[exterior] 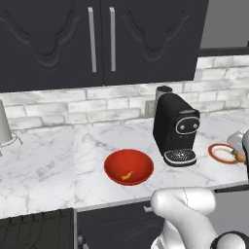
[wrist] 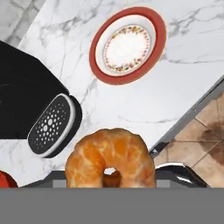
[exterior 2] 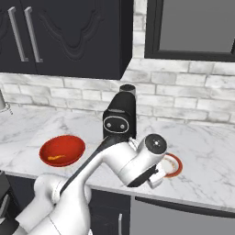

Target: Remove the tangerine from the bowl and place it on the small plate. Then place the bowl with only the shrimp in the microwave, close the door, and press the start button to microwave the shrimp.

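The tangerine [wrist: 110, 158] sits pinched between the fingers [wrist: 111, 177], filling the low middle of the hand view, up off the bench [wrist: 131, 105] and above its front edge, where the tiled floor [wrist: 199, 140] shows past the marble. The small plate [wrist: 127, 45] lies flat on the bench just beyond the fruit, bare in its pale flowered centre, close to the front edge. In the left base view the same plate [exterior: 222, 152] sits right of the black coffee machine [exterior: 176, 129], with an orange speck of the tangerine [exterior: 240, 156] at its right rim, beside the white hand. From the right base view the arm's wrist [exterior 2: 153, 151] hangs over the plate [exterior 2: 173, 165] and covers part of it.

The bowl [exterior: 129, 167] stands left of the coffee machine, toward the front edge of the bench, well apart from the plate. The shrimp [exterior: 127, 175] lies alone in it, on the near side of the bottom. Dark cabinet doors [exterior: 97, 39] hang above the brick back wall.
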Robot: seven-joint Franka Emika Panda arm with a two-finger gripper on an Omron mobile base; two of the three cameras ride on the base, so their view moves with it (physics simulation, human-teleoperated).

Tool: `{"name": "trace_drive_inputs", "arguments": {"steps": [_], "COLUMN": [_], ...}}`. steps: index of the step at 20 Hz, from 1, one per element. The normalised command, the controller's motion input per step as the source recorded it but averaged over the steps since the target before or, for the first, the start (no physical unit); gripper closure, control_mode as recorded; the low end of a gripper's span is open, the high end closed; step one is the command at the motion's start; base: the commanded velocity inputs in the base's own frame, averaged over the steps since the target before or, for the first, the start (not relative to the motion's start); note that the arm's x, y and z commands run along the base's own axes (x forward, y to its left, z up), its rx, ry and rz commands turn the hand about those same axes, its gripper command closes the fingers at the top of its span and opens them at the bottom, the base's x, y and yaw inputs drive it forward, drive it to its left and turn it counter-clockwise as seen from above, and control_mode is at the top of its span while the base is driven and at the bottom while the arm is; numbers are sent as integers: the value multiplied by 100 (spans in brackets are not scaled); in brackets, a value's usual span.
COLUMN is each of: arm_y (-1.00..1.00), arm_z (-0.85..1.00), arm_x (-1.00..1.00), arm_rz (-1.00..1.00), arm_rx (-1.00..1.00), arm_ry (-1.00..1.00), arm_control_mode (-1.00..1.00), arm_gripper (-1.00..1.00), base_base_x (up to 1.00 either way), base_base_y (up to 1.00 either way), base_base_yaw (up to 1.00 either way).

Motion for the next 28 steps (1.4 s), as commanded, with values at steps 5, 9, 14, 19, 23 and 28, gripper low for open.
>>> {"name": "trace_drive_inputs", "arguments": {"steps": [5,9,14,19,23,28], "arm_y": [-81,-57,-16,-16,-38,-12], "arm_z": [-20,-31,-68,-53,-29,-23], "arm_x": [82,81,63,51,28,3], "arm_rz": [0,0,8,15,17,14], "arm_rx": [1,0,3,4,6,3], "arm_ry": [20,25,18,12,7,0], "arm_control_mode": [-100,-100,-100,-100,-100,-100], "arm_gripper": [100,100,100,100,100,100], "base_base_x": [0,0,0,0,0,0], "base_base_y": [0,0,0,0,0,0], "base_base_yaw": [0,0,0,0,0,0]}}
